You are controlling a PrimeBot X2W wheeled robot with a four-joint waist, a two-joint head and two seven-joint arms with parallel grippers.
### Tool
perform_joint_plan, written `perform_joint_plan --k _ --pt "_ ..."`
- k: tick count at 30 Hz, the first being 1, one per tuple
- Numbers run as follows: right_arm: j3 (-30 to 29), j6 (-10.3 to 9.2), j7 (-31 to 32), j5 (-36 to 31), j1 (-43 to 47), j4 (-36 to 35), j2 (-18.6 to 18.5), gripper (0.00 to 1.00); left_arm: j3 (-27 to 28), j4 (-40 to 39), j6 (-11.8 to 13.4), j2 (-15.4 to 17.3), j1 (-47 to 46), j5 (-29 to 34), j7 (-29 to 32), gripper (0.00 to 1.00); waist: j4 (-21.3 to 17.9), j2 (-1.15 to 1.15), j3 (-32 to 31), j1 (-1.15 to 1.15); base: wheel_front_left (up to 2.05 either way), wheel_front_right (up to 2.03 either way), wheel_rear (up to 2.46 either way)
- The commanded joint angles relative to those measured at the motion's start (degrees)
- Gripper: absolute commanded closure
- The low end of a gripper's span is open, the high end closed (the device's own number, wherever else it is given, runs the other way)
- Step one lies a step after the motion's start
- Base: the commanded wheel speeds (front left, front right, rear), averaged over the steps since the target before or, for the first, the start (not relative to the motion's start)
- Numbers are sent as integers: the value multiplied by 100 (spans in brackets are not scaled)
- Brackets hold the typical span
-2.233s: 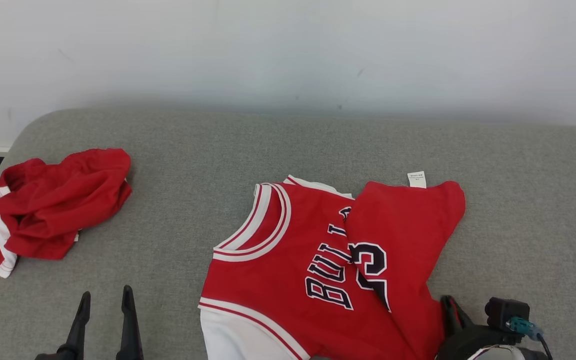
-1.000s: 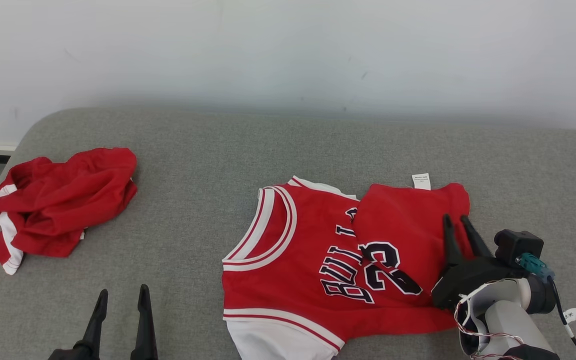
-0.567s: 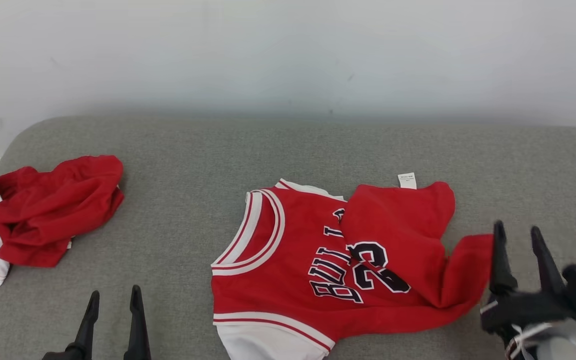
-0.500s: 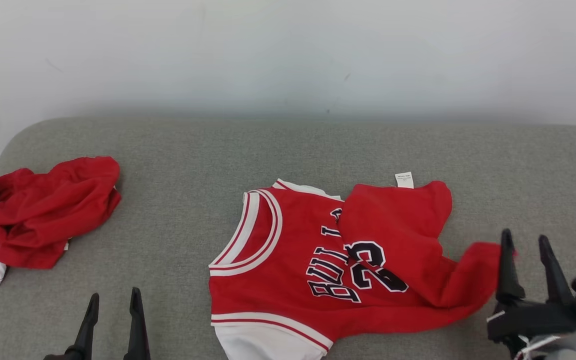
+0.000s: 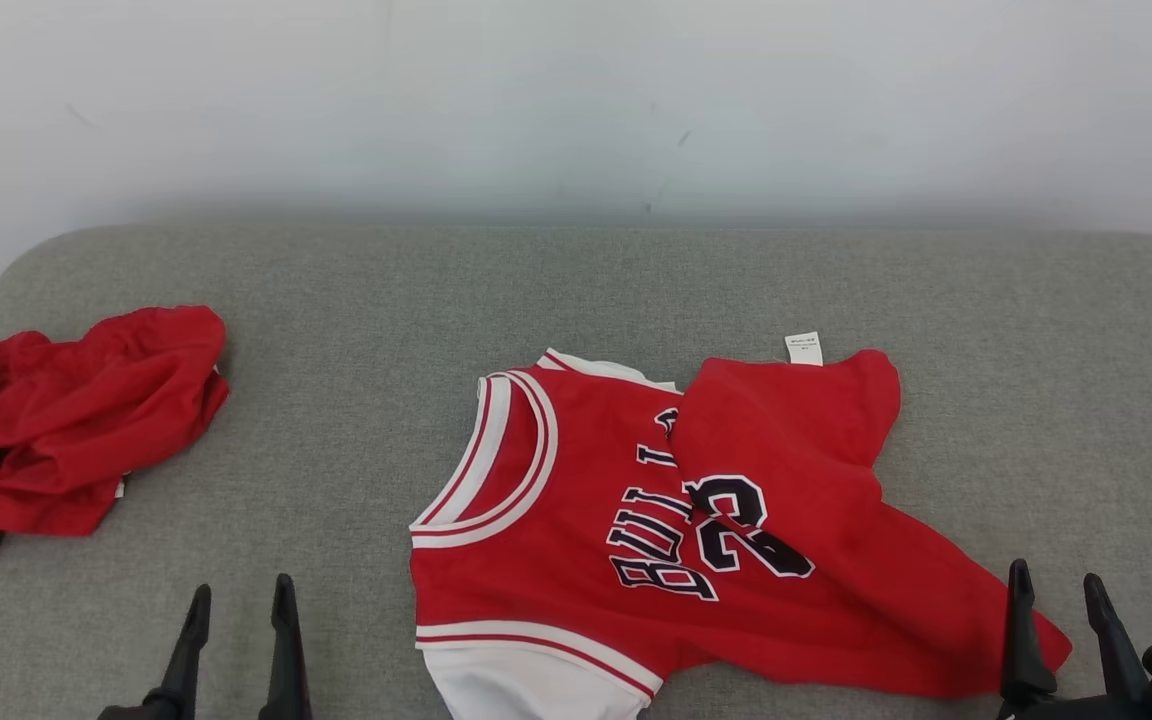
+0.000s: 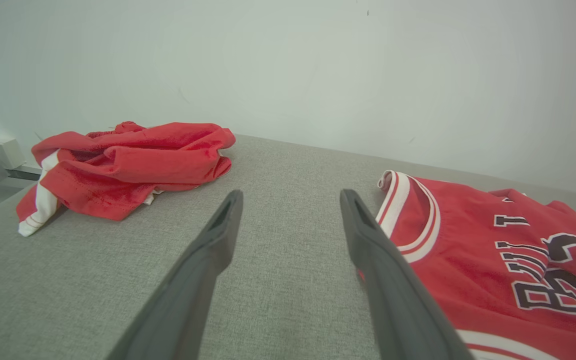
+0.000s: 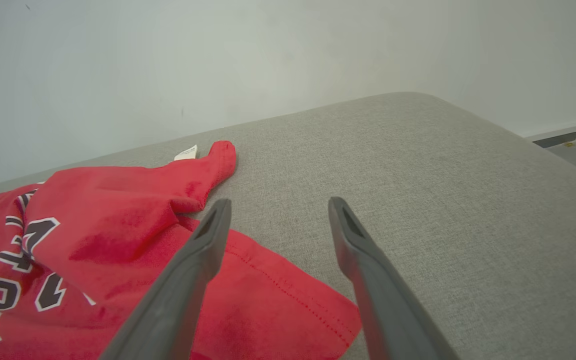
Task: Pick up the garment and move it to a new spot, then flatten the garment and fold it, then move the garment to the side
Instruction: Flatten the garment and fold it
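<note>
Right end effector (image 5: 1056,575) at 5 o'clock stood spread, empty, at the jersey's (image 5: 576,500) hem corner; flattening looked half done, 1 o'clock flap (image 5: 786,420) doubled over, folding untouched.

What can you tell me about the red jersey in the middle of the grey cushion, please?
The jersey is a red top of soft-looking fabric, with white-and-red banded trim, dark white-edged lettering and 23. It lies on the grey cushion, not flat: a flap is folded over the print, a white label at its edge. One corner lies by the right gripper, whose jaws stand open.
</note>
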Motion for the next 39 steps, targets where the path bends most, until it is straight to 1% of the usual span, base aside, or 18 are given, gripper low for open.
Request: perform_joint_plan --k 1,6,12,16,19,20,21,22,23,27,32,36,39 --pt "26 14 -26 -38 -53 -3 26 0 -39 23 -5 1 -26 11 -18 0 6 0 11 0 0 0 0" --pt "51 14 -134 27 -65 -63 48 0 -392 186 -103 3 37 124 -18 0 89 0 -22 0 0 0 0" --pt "124 14 -193 161 74 -183 56 0 -707 317 -140 1 67 20 -18 0 128 0 -85 0 0 0 0" --pt "258 14 -189 334 184 -257 60 0 -826 454 -155 4 -113 24 -18 0 38 0 -95 0 0 0 0" --pt "351 14 -191 380 120 -260 55 0 -858 591 -171 4 -210 109 -18 0 -54 0 -74 0 0 0 0" --pt "453 14 -190 408 66 -245 56 0 -846 731 -187 5 -374 83 -18 0 -164 0 -43 0 0 0 0" --pt "453 14 -190 408 66 -245 56 0 -846 731 -187 5 -374 83 -18 0 -164 0 -43 0 0 0 0" --pt "514 14 -191 440 22 -200 56 0 -861 947 -200 6 -518 64 -18 0 -278 0 -4 0 0 0 0" --pt "514 14 -191 440 22 -200 56 0 -861 947 -200 6 -518 64 -18 0 -278 0 -4 0 0 0 0" --pt "639 14 -191 460 -96 -121 55 0 -904 1530 -193 73 -913 -30 -17 0 -519 0 98 0 0 0 0" --pt "696 14 -192 448 -218 -61 56 0 -957 2202 -197 248 -1291 -235 -17 0 -763 0 245 0 0 0 0" --pt "698 14 -192 439 -307 -14 57 0 -944 2828 -198 354 -1633 -322 -18 0 -869 0 334 0 0 0 0" --pt "692 14 -192 442 -324 -13 59 0 -973 3244 -198 358 -1813 -382 -18 0 -894 0 376 0 0 0 0"
